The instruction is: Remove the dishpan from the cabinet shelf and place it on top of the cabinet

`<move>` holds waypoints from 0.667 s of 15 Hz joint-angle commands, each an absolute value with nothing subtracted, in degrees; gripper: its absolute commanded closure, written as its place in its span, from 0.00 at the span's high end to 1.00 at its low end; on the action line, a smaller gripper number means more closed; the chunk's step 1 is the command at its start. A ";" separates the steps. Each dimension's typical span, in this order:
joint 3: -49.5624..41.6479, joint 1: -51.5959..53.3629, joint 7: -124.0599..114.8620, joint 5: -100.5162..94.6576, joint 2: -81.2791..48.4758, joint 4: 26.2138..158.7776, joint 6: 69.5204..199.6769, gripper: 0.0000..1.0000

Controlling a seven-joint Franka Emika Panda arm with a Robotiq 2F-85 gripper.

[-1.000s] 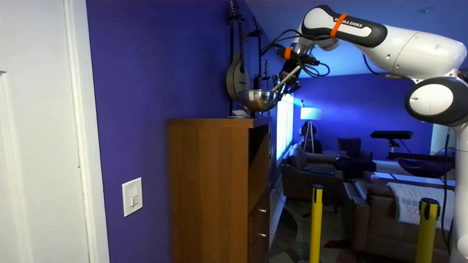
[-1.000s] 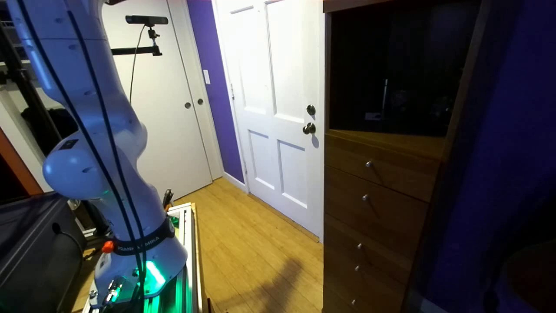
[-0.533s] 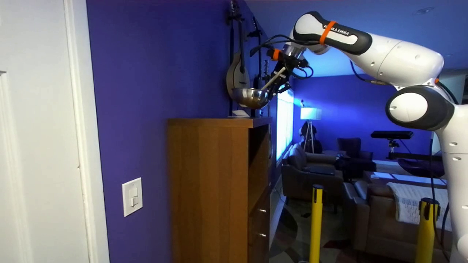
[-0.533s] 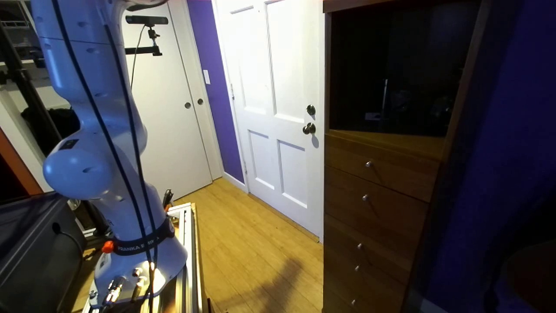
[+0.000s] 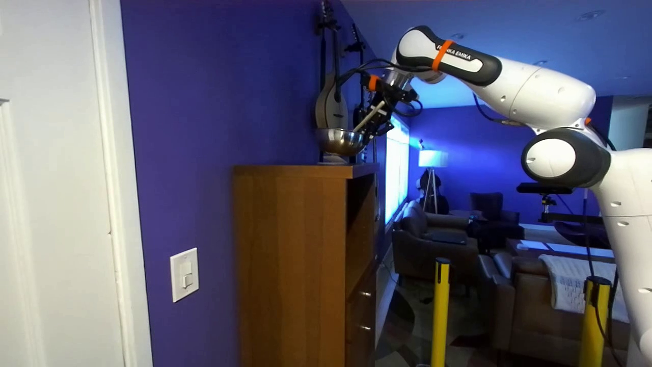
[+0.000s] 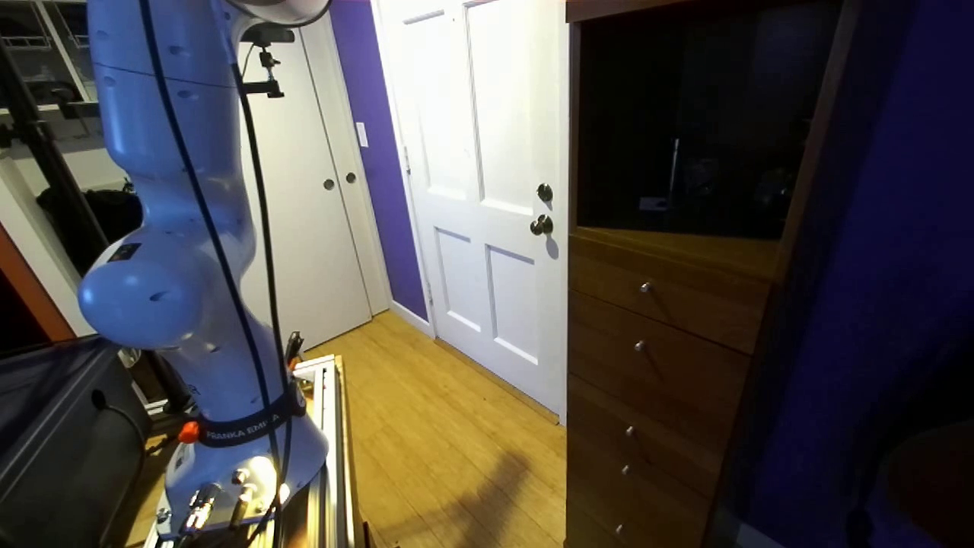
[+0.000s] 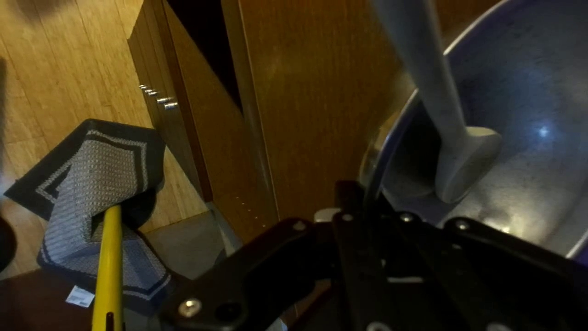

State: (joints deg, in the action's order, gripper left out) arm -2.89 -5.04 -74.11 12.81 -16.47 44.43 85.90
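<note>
The dishpan appears as a shiny metal bowl (image 5: 338,142) in an exterior view, held just above the top of the brown wooden cabinet (image 5: 290,255), with a narrow gap beneath it. My gripper (image 5: 368,136) is shut on the bowl's near rim. In the wrist view the fingertips (image 7: 367,202) pinch the rim of the bowl (image 7: 533,82), and the cabinet top (image 7: 317,101) lies below. A pale long-handled utensil (image 7: 464,161) rests inside the bowl and leans over its rim. The cabinet's open shelf (image 6: 685,236) shows in an exterior view; bowl and gripper are outside that view.
A purple wall (image 5: 214,127) stands behind the cabinet, with a stringed instrument (image 5: 331,109) hanging on it. Small dark items and a thin upright rod (image 6: 674,171) are in the shelf. Yellow posts (image 5: 441,311) stand on the floor beyond the cabinet.
The arm and the bowl have moved left in an exterior view, further over the cabinet top. Over the last half second the bowl has also come slightly lower. The grip on the rim is unchanged.
</note>
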 commanded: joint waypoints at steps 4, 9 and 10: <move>-3.08 -4.00 -74.66 11.15 -20.49 38.93 85.59 0.02; -3.19 -3.09 -73.10 8.47 -21.35 38.09 84.70 0.02; -3.16 -2.99 -72.84 8.22 -21.46 37.85 84.48 0.02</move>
State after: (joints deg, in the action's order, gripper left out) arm -2.94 -3.78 -73.33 10.14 -19.95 41.48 85.64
